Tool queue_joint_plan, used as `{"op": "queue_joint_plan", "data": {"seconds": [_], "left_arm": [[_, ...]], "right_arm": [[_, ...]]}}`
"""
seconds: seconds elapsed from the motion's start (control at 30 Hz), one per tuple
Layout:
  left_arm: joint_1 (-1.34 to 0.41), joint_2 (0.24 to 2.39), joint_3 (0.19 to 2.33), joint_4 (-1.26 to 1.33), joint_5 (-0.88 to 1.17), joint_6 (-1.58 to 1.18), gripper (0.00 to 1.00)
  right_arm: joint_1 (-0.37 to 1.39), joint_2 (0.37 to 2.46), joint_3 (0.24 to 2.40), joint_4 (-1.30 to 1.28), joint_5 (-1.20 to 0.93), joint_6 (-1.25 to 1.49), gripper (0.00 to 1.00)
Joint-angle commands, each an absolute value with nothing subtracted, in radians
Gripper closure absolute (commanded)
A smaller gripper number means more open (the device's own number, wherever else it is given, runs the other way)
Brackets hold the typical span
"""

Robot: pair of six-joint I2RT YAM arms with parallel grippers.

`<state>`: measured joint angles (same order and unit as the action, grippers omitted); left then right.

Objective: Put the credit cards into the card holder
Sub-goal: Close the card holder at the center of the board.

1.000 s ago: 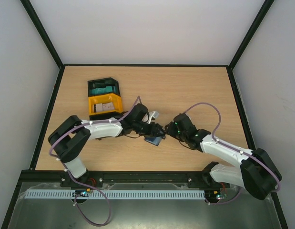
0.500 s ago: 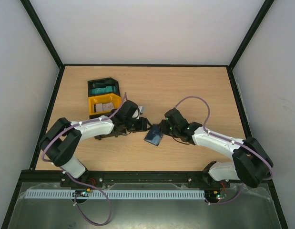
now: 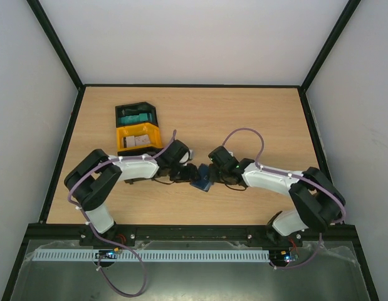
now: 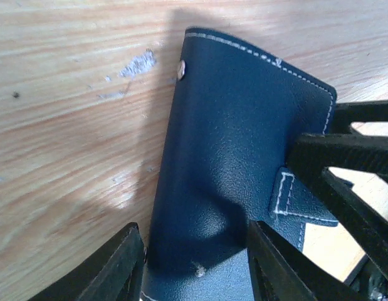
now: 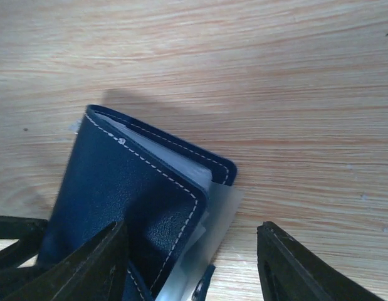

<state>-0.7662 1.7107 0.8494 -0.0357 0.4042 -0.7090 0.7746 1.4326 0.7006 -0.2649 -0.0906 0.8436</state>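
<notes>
The navy-blue card holder [image 3: 202, 180] lies folded shut on the table between my two grippers. In the left wrist view the card holder [image 4: 237, 125] fills the middle, its clasp tab [image 4: 294, 200] at the right. My left gripper [image 4: 194, 269] is open, its fingers straddling the holder's near end; it also shows in the top view [image 3: 192, 175]. My right gripper [image 5: 194, 263] is open over the holder's [image 5: 125, 194] corner, where clear sleeves [image 5: 215, 219] stick out. Whitish credit cards [image 3: 138, 141] lie in the yellow tray.
A yellow tray [image 3: 126, 133] and a black tray [image 3: 136, 115] with teal contents stand together at the back left. The right gripper's black fingers [image 4: 350, 157] reach into the left wrist view beside the clasp tab.
My left gripper pulled back from the holder, then came down over its near end again. My right gripper moved left onto the holder. The holder stayed in about the same place.
</notes>
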Motion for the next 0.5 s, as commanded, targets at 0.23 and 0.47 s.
{"op": "queue_joint_plan", "data": {"seconds": [0.23, 0.47], "left_arm": [[-0.801, 1.78, 0.91, -0.116, 0.357, -0.68, 0.52], [-0.77, 1.8, 0.94, -0.171, 0.394, -0.655, 0.49]], "right_arm": [[0.781, 1.539, 0.738, -0.345, -0.054, 0.779, 0.5], [0.766, 1.579, 0.709, -0.314, -0.092, 0.732, 0.63]]}}
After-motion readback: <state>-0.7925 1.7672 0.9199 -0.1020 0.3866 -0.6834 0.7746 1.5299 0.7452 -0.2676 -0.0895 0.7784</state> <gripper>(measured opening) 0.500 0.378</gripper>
